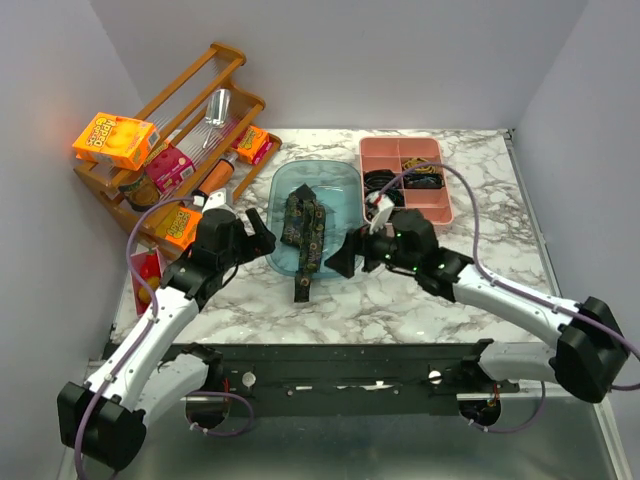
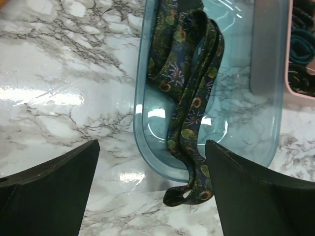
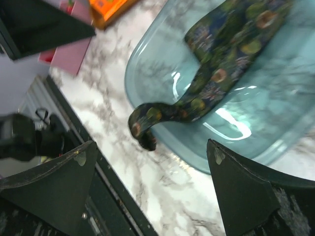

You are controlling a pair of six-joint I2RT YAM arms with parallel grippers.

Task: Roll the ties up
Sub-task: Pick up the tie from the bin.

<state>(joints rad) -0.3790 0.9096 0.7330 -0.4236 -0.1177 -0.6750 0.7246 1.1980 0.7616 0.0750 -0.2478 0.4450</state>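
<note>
While two robot arms reach in from the near edge of a marble table [image 1: 500, 250], the left gripper [image 1: 258, 230] and the right gripper [image 1: 347, 255] sit on either side of one clear blue tray [image 1: 338, 192], each close to its near end. Both pincers stand spread wide, with nothing between the fingers in either wrist view. The dark patterned tie fabric [image 1: 303, 228], dotted with green and orange, lies folded in loose bands inside the tray. One end spills over the near rim and rests on the marble between the two grippers. Whether the bands are one tie or several cannot be told. Neither gripper touches the fabric. One pink compartment tray [image 1: 400, 147] sits just right of the blue one and holds dark coiled cords. One wooden rack [image 1: 215, 60] leans at the far left corner, carrying three orange boxes [image 1: 115, 140] and one pink box [image 1: 170, 168].
</note>
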